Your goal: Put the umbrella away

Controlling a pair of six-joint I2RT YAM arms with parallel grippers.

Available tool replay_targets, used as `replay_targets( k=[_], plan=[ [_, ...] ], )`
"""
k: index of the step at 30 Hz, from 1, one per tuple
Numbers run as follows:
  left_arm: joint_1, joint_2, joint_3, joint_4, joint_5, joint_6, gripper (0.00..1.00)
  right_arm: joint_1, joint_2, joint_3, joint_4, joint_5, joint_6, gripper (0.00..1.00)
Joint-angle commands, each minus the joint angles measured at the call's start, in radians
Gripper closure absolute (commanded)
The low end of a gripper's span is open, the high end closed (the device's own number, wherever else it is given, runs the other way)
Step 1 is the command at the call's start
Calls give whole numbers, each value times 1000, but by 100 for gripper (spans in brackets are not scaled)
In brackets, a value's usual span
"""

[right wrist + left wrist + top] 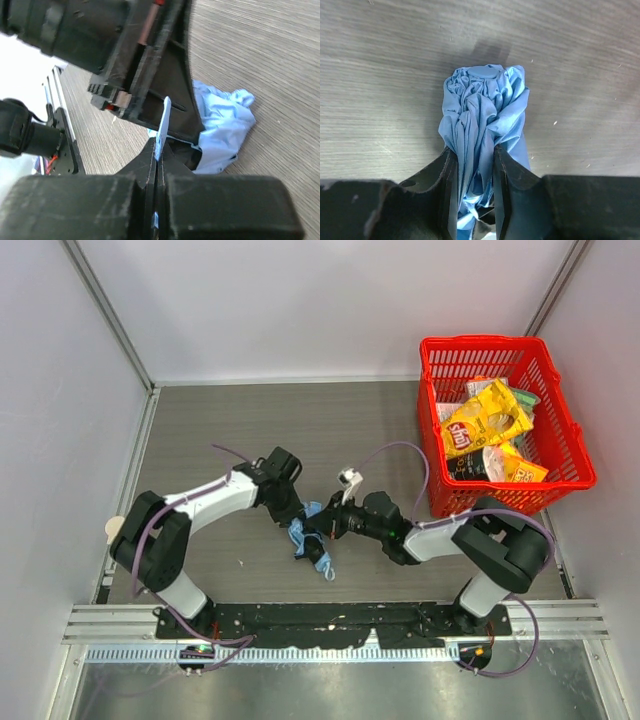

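Both hands gripped the umbrella on the counter: left hand clamped on its bunched fabric, right hand pinching a thin blue strip. I judged it folded but not yet stowed.

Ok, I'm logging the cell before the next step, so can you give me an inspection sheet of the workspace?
Surface: grey wood-grain tabletop, no spills seen.
Job's things: sky-blue umbrella, fabric bunched, lying between the two arms.
Clutter: red basket at far right, holding a yellow chip bag and other packets.
Grippers: left pincer shut on the bunched fabric; right pincer shut on a thin blue strip of it.
Cables: purple cables loop along both arms.
Surroundings: white enclosure walls; nothing else seen.
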Motion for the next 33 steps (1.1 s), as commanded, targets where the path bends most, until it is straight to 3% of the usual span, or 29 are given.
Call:
replay_targets(
  k=[1,7,17,27,33],
  plan=[
    [-28,146,-73,-321,-28,18,100,67,-142,113,471,-76,-141,99],
    [-29,152,-76,-312,-8,-44,100,230,-165,172,202,-10,-505,99],
    [-48,125,-90,-276,15,-99,100,346,-121,264,-68,122,-798,99],
    [-64,115,-92,-254,15,-131,100,394,-9,348,-383,295,-892,99],
    [-68,95,-102,-240,9,-140,100,394,42,368,-455,255,-759,99]
  ],
)
